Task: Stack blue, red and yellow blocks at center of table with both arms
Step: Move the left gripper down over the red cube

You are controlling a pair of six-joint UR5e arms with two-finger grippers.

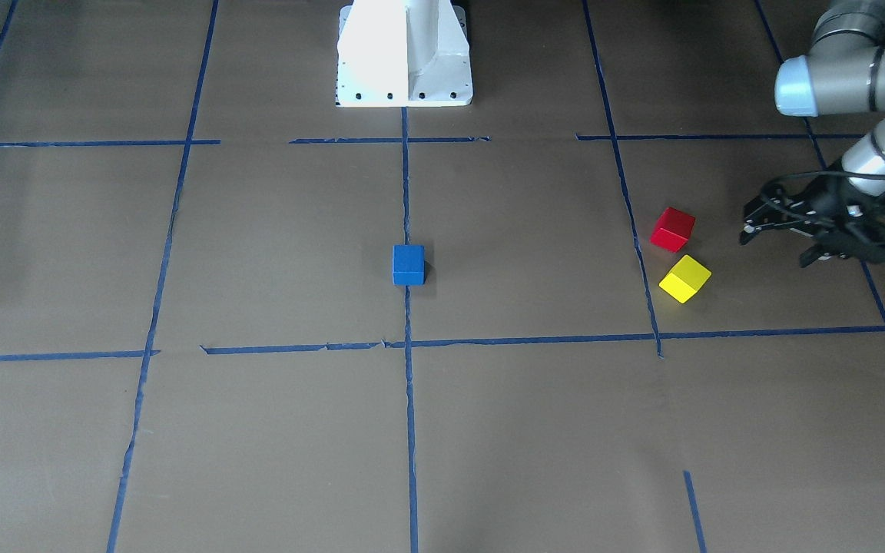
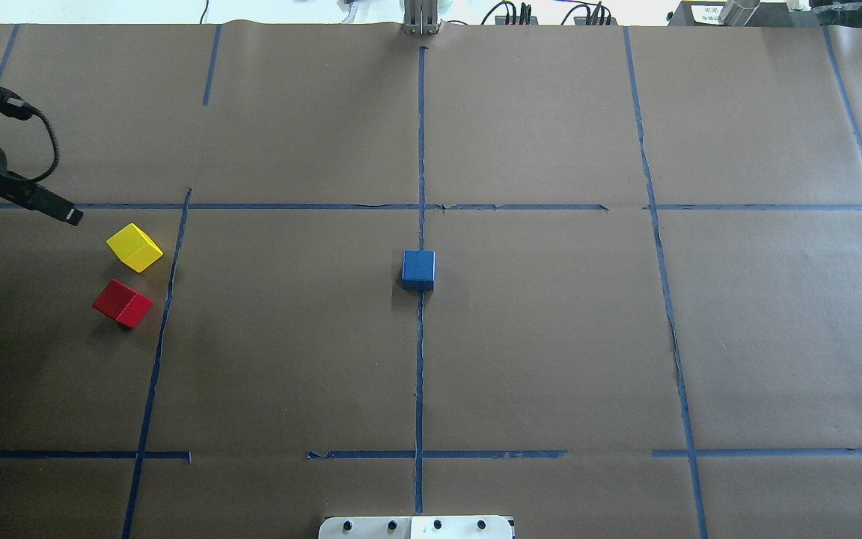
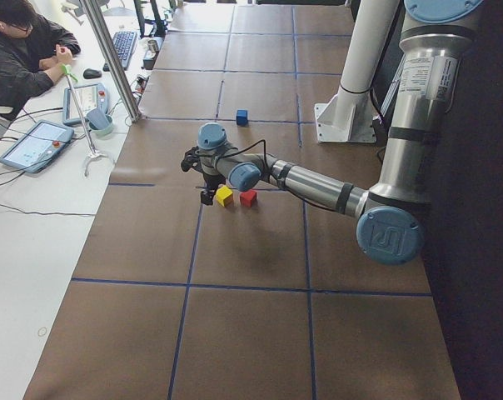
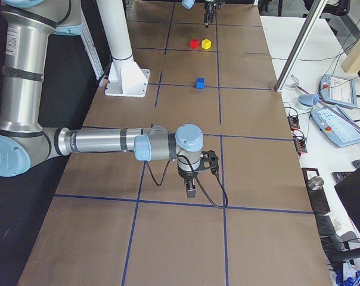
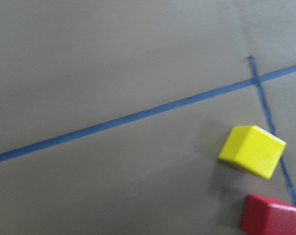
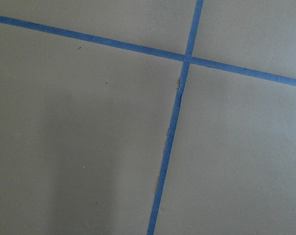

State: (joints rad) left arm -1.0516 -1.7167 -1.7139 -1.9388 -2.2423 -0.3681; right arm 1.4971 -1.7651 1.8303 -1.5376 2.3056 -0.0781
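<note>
The blue block (image 1: 409, 264) (image 2: 418, 269) sits alone on the centre tape line of the table (image 2: 551, 337). Over on the robot's left side, the red block (image 1: 672, 229) (image 2: 123, 302) and the yellow block (image 1: 684, 278) (image 2: 134, 247) lie close together, both turned at an angle. My left gripper (image 1: 775, 248) hovers just outboard of them, open and empty. The left wrist view has the yellow block (image 5: 252, 151) and the red block (image 5: 273, 218) at its lower right. My right gripper (image 4: 191, 189) shows only in the exterior right view, low over bare table; I cannot tell its state.
The white pedestal (image 1: 404, 54) stands at the robot's edge of the table. A person (image 3: 18, 50) sits at a side desk with tablets, behind a metal post (image 3: 110, 58). Blue tape lines cross the brown surface.
</note>
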